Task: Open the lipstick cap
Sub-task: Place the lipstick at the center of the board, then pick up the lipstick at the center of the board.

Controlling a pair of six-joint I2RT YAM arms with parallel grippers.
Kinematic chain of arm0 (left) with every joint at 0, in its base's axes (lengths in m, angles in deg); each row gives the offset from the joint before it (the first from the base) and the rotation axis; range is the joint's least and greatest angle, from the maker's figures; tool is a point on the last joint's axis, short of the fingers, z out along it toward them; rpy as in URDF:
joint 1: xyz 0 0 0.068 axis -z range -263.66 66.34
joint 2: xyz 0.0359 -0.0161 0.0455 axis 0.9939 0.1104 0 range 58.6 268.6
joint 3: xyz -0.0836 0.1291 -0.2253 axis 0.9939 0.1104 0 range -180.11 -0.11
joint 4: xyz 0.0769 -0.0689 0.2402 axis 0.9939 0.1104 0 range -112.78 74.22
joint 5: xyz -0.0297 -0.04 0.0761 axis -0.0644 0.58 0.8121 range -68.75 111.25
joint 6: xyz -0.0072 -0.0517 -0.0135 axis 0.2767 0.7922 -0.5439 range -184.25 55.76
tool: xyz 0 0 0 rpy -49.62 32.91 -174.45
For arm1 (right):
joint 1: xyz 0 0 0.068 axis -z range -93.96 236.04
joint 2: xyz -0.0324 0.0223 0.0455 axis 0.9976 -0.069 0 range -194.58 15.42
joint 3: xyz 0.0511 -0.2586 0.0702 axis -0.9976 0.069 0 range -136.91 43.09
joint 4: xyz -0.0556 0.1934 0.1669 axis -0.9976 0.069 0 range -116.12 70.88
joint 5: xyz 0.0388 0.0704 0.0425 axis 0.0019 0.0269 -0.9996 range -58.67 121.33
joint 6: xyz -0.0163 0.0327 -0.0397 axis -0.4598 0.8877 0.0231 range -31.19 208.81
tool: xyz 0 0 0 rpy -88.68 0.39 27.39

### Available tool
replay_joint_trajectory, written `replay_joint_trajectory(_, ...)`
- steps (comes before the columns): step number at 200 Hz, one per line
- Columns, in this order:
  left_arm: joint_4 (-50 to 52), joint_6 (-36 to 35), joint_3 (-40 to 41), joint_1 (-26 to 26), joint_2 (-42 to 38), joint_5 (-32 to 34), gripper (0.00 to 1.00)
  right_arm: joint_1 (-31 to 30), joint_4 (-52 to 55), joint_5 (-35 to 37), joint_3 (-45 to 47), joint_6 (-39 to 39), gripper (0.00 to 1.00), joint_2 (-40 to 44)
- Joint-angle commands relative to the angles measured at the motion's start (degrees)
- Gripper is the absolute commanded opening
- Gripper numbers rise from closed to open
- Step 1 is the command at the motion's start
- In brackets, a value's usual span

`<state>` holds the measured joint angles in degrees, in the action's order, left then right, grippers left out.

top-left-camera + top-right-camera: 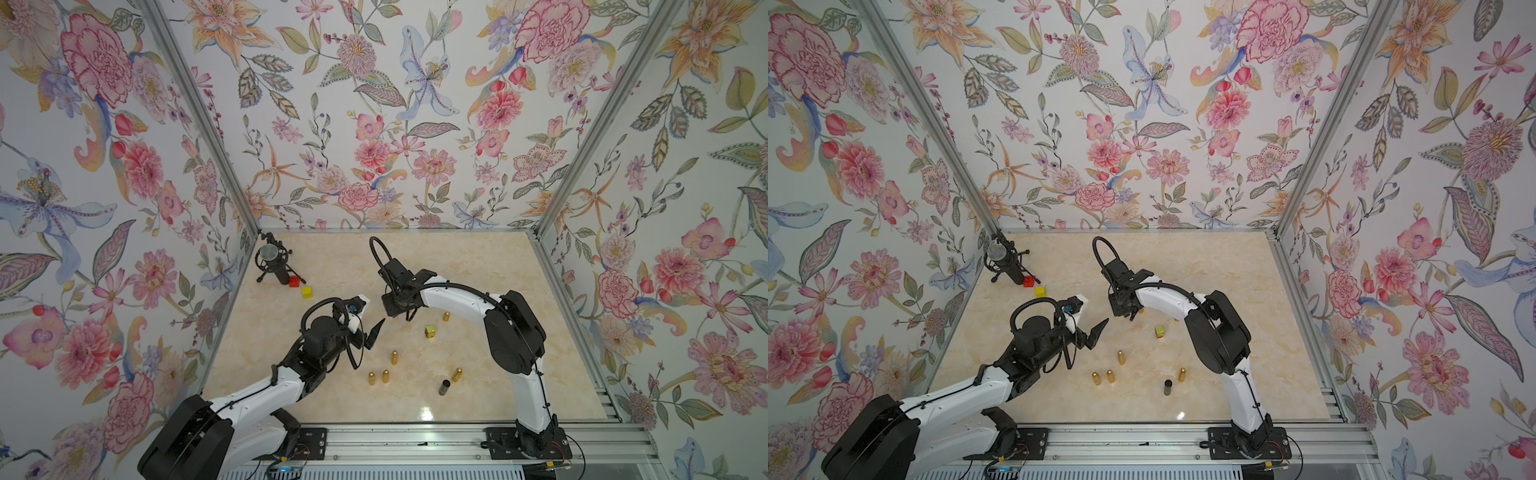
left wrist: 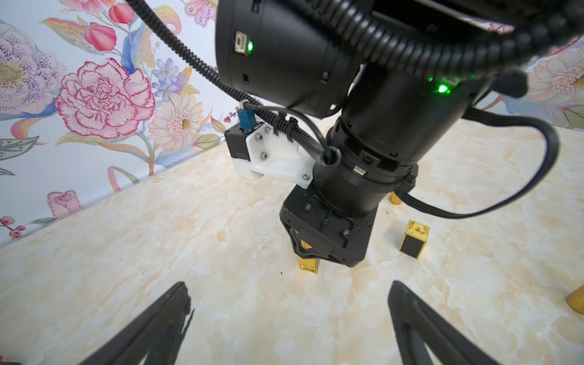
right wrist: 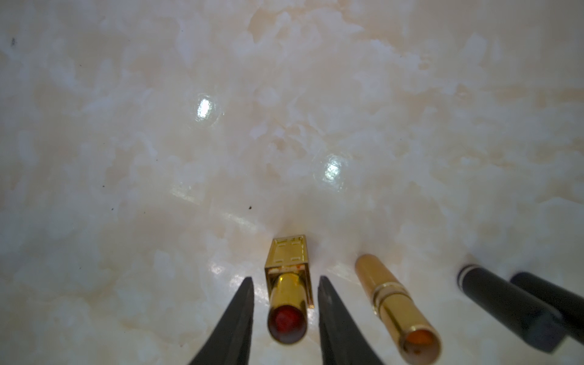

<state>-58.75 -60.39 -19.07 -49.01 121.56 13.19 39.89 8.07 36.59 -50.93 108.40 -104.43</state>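
Since the square gold lipstick (image 3: pixel 287 294) stands upright mid-way across the table (image 3: pixel 284 126) with its red stick bare, I judge the cap already off. My right tool (image 3: pixel 286 278) straddles it, jaws slightly apart with a sliver of gap on each side, gripping nothing. My left tool (image 2: pixel 288 282) hovers to the left, spread wide and empty. A gold-and-black square piece (image 2: pixel 414 239), right of the lipstick and nearer, is probably the cap. What's left is only pulling clear, I think. Round gold tubes (image 1: pixel 394 356) nearer still look capped.
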Motion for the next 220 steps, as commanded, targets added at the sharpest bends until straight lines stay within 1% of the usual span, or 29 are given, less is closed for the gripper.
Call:
replay_joint_trajectory(1,0.81,-0.43,0.34,-0.63,-1.53,0.75,0.99,-0.3,1.27,-0.39,2.11,0.68,0.41,7.41)
replay_joint_trajectory(15,0.99,-0.69,0.33,-0.59,-2.1,-0.22,0.99,0.05,2.71,-0.65,4.15,1.22,0.44,11.29)
replay_joint_trajectory(40,1.5,-1.21,-0.18,-0.42,-2.34,-1.36,0.99,1.4,6.94,-1.65,8.55,2.54,0.45,18.82)
replay_joint_trajectory(62,2.93,-1.95,-1.47,0.4,-1.68,-1.71,0.99,1.99,12.1,-0.67,12.2,4.32,0.47,26.17)
replay_joint_trajectory(76,3.83,-2.53,-2.62,1.47,-0.93,-1.73,0.99,2.54,15.42,-0.73,14.78,6.42,0.47,30.54)
replay_joint_trajectory(101,3.38,-2.67,-3.52,3.22,-0.07,-1.62,0.99,3.68,22.68,1.65,19.18,11.21,0.48,37.37)
replay_joint_trajectory(123,3.4,-3.24,-4.32,4.7,0.74,-1.51,0.99,3.97,25.76,0.8,23.68,15.15,0.48,42.14)
replay_joint_trajectory(155,3.12,-3.5,-5.25,5.77,2.22,-1.79,0.99,2.63,26.58,-1.21,30.95,19.99,0.49,45.35)
replay_joint_trajectory(184,2.4,-3.59,-5.56,6.13,3.26,-1.92,0.99,0.03,25.86,-1.22,35.71,23.01,0.5,45.06)
replay_joint_trajectory(220,2.48,-3.86,-5.99,6.29,3.84,-2.23,0.99,-0.52,20.66,-3.34,41.78,24.72,0.49,44.87)
